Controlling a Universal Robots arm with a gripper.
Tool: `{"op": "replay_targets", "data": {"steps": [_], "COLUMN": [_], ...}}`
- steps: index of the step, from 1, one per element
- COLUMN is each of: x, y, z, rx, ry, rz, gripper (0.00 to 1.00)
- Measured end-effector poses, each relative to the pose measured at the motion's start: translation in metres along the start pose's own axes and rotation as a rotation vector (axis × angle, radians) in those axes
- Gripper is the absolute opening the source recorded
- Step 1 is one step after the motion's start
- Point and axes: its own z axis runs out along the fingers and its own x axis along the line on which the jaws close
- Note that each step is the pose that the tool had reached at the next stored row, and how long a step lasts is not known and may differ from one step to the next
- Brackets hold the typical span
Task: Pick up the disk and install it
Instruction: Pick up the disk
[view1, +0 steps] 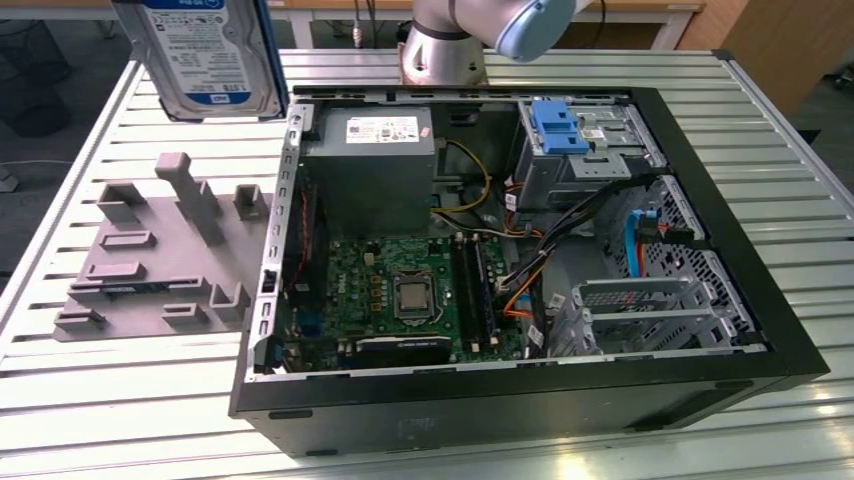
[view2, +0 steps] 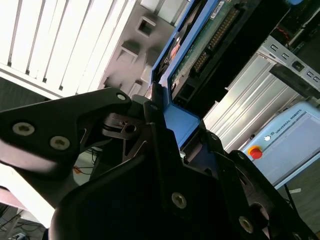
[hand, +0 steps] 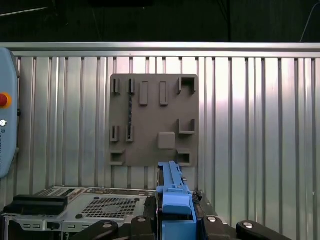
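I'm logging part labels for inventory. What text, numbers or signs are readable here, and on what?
On the disk, white-and-blue label: print too small to read.
On the power supply, white sticker: too small to read.
On the motherboard: markings too small to read.
On the pendant: maker's lettering, not quoted; no other legible print.

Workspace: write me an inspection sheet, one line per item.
Surface: slatted metal table, bearing an open computer case and a grey fixture plate.
Job's things: the disk held aloft outside the case, on the exterior view's left.
Clutter: nothing seen.
Grippers: gripper shut on the disk's blue side rail.
Cables: wire bundles and a blue cable inside the case.
Surroundings: arm's base beyond the case in the exterior view; a pendant with a red button.
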Motion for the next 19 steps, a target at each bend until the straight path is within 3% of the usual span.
{"op": "replay_targets", "data": {"steps": [12,19], "x": [-0.0001,-0.0001], "y": [-0.0224,-0.0227], "z": [-0.0004,-0.0004], "rx": [0.0000,0.0000], "ry": [0.0003,0.0003], "rz": [0.000,0.000], "gripper": [0.36,0.36]}}
